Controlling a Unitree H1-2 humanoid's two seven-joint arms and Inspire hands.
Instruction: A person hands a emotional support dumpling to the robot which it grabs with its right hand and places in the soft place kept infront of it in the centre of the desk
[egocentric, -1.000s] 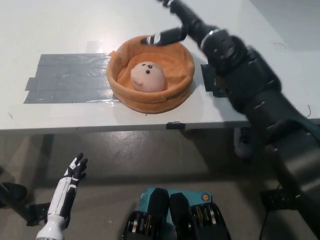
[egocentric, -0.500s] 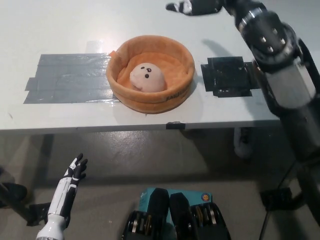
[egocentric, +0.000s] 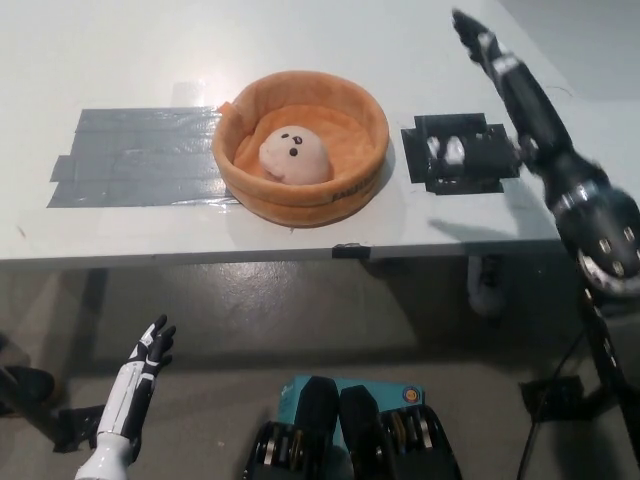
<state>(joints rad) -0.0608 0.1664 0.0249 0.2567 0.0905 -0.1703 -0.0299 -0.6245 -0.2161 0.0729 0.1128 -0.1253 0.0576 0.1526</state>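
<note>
The emotional support dumpling (egocentric: 294, 154), a pale pink plush with small dark eyes, lay inside the soft orange basket (egocentric: 352, 188) at the centre of the white desk (egocentric: 120, 60), resting on the cushioned floor and well within the raised rim. The black right hand (egocentric: 478, 42) was raised over the far right part of the desk, well apart from the basket; it was stretched out long and thin, fingers extended and holding nothing. Below the forearm lay a patch of black tape (egocentric: 460, 153), just beside the basket on its right. A broader patch of grey tape (egocentric: 130, 158) lay to the basket's left, its edge running under the rim. The white left hand (egocentric: 148, 350) rested low beside the robot, below the desk edge, fingers spread and empty, taking no part in the work.

The placing step looked complete: the dumpling sat in its target and nothing held it. The step in hand appeared to be the withdrawal of the right arm. The next move probably called only for carrying that arm clear toward the robot's right side, keeping it high enough not to brush the basket rim or drag the plush out.
</note>
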